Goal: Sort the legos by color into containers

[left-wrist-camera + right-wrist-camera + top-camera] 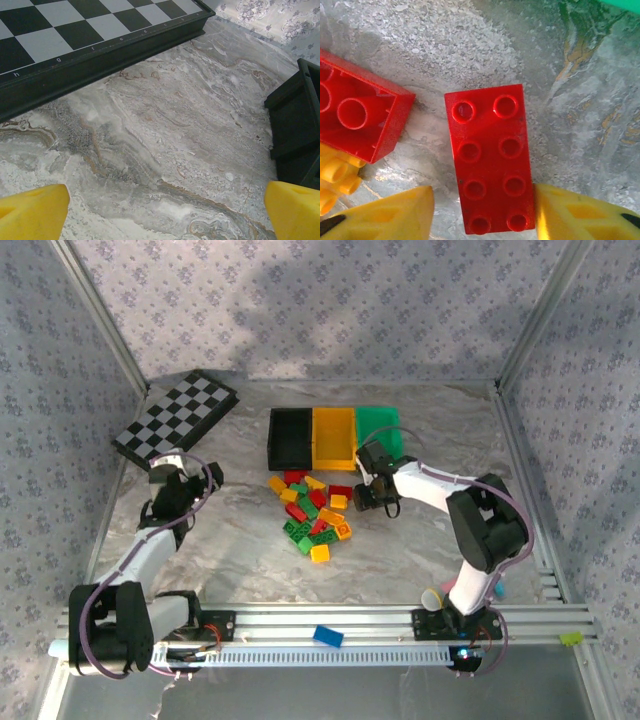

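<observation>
Reaches in with the right gripper point(366, 502), low over the marble table point(240, 530) just in front of the green bin point(378, 423). Straddles a red brick point(490, 160) lying flat, eight studs up, lengthwise between the yellow fingertips point(570, 217): touches its long side with one pad, shows a strip of marble between it and the other, so part-closed around the brick and not clamped on it. Has a second red brick point(355, 115), hollow side up, just beside it and apart from it, with a yellow-orange brick point(335, 180) touching that one. Holds the left gripper point(165, 464) out near the checkered board point(175, 420), jaws spread wide over bare marble. Finds the rest of the legos point(312, 515) in a loose red, green and yellow-orange heap between the arms, just in front of the containers. Lines up the black bin point(290, 440), yellow-orange bin point(334, 435) and green one side by side, touching. Parks a blue brick point(328, 636) on the rail point(300, 620) at the near edge.
</observation>
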Controlling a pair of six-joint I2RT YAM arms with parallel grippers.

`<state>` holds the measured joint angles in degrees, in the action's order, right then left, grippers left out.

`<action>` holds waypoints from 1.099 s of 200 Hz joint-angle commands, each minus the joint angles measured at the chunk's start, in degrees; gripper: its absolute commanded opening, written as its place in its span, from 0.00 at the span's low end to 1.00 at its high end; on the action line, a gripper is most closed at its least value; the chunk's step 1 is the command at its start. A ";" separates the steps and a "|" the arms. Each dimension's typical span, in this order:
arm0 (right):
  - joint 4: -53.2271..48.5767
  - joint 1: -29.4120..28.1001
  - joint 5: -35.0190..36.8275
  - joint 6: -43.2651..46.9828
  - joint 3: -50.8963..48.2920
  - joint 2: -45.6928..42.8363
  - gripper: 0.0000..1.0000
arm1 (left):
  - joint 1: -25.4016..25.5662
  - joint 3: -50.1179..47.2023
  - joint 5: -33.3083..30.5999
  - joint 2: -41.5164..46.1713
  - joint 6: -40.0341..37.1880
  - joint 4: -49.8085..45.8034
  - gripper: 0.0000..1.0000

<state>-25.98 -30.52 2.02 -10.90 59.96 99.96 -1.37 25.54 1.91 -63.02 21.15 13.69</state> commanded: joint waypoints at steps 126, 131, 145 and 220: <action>-1.27 -0.41 2.08 0.17 0.60 -0.55 0.20 | 0.35 -0.21 -1.59 1.13 0.68 0.58 1.00; -1.23 -0.41 2.18 0.17 0.55 -0.85 0.20 | 0.33 -0.23 -1.62 1.15 0.66 0.55 1.00; -1.15 -0.28 2.41 0.11 0.14 -1.84 0.20 | 0.33 -0.31 -1.65 1.37 0.65 0.55 1.00; -2.10 1.35 2.08 -0.27 0.33 -13.46 0.20 | 0.31 -0.40 -1.99 1.68 0.52 0.34 1.00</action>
<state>-26.74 -30.30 3.70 -10.68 59.61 90.54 -1.37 25.32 0.60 -62.54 21.12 13.56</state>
